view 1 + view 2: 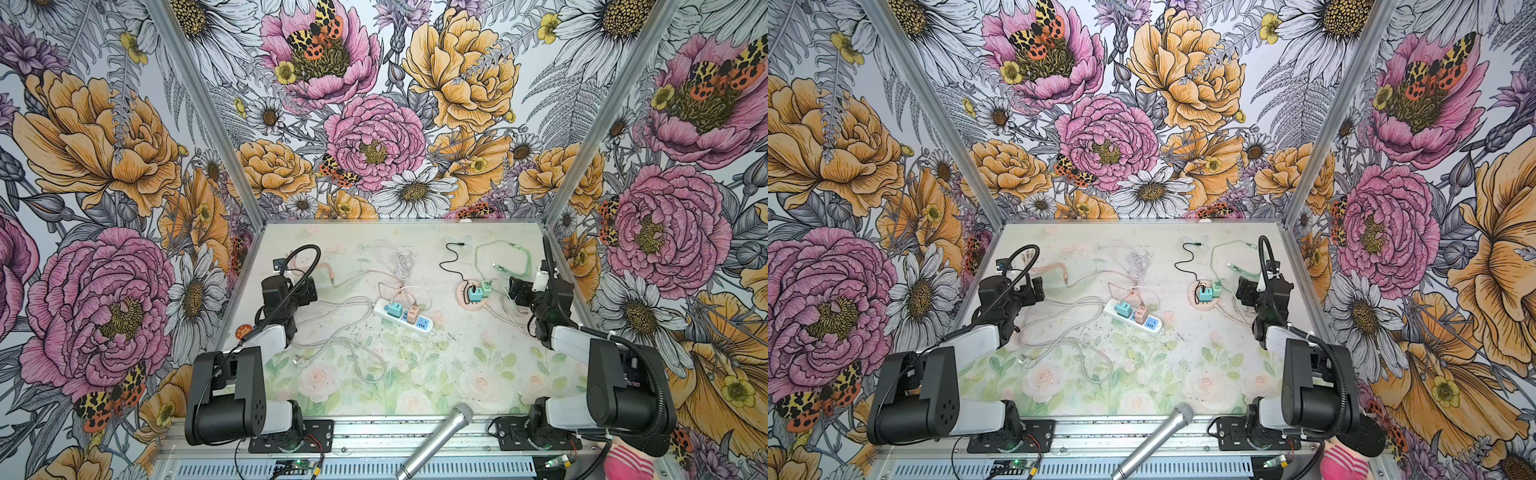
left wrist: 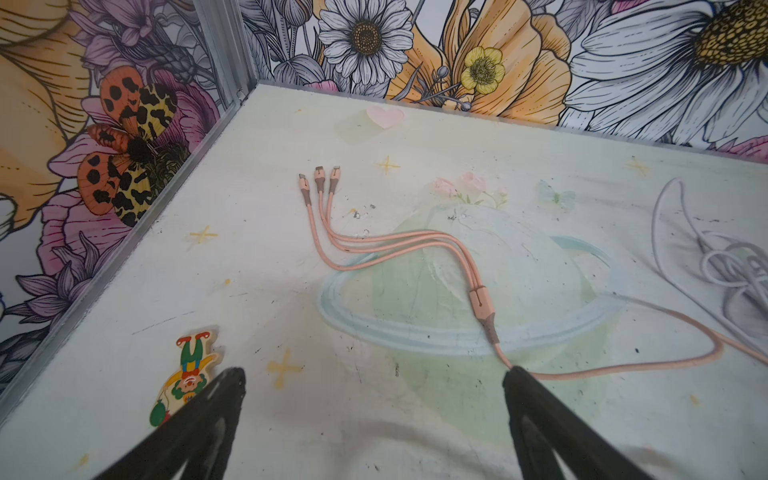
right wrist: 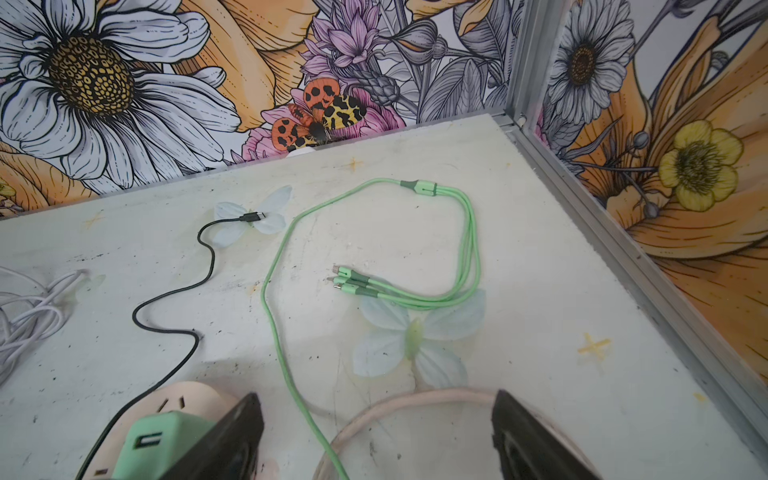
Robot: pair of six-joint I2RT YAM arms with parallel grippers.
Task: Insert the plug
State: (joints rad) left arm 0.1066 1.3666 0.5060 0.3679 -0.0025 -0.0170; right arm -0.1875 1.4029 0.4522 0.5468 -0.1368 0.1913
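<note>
Near the left arm, the grey cable's plug (image 1: 297,361) lies loose on the surface (image 1: 457,374), well apart from the white power strip (image 1: 402,318), whose blue socket (image 1: 423,323) looks free; insertion seems not yet begun. Left gripper (image 2: 374,374) is spread wide, empty. Right gripper (image 3: 376,401), also spread, holds nothing, one finger (image 3: 232,436) just beside the green adapter (image 3: 158,440).
</note>
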